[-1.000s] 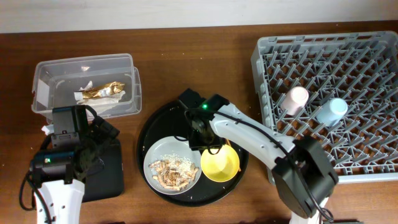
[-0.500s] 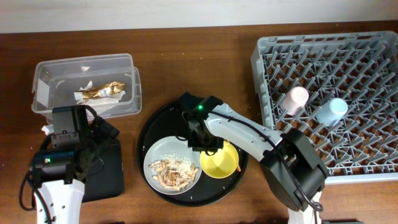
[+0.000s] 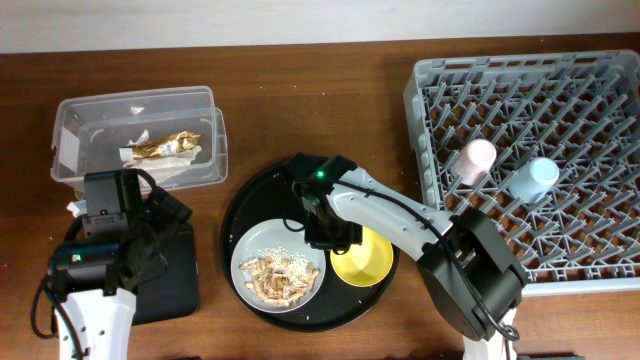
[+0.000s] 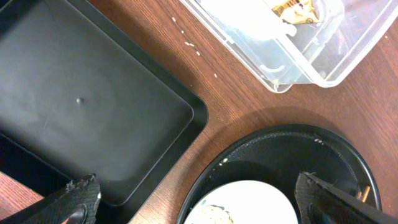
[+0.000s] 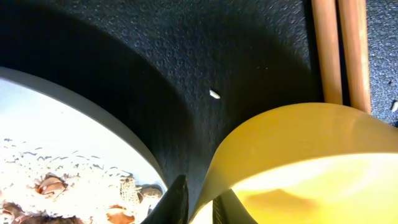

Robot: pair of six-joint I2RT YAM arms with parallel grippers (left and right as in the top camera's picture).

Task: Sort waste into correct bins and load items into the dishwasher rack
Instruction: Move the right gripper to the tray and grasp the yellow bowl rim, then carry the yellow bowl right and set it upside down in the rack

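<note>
The right tool [image 5: 200, 206] appears to pinch the yellow bowl's [image 3: 362, 260] rim; the rack [image 3: 418, 110] lies to its right, the left tool [image 4: 199, 196] spread wide.

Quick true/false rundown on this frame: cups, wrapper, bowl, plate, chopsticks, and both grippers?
1. Both the pink cup and the blue cup sit in the dishwasher rack. True.
2. The gold wrapper lies in the black rectangular tray. False: it is in the clear tub.
3. The right gripper pinches the rim of the yellow bowl. True.
4. The grey plate is scraped clean. False: food scraps lie on it.
5. The left gripper holds the chopsticks. False: it is open and holds nothing. The chopsticks lie on the round black tray.
</note>
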